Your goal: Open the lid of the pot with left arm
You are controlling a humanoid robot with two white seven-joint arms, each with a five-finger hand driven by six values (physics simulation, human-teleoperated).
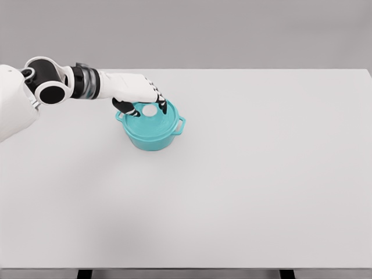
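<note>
A teal pot (pixel 152 137) with two side handles stands on the white table, left of the middle and toward the back. Its teal lid (pixel 158 122) sits flat on the rim, with a round white knob (pixel 150 109) at its centre. My left hand (pixel 144 107) reaches in from the left and hovers over the lid. The fingers (pixel 161 102) hang down on the knob's far right side, and the dark thumb (pixel 124 107) is on its left. A small gap shows between thumb and knob, so the hand is open around it. The right arm is out of view.
The white table (pixel 261 174) stretches wide to the right and front of the pot. Its front edge runs along the bottom of the picture. My left forearm (pixel 87 83) crosses the table's back left corner.
</note>
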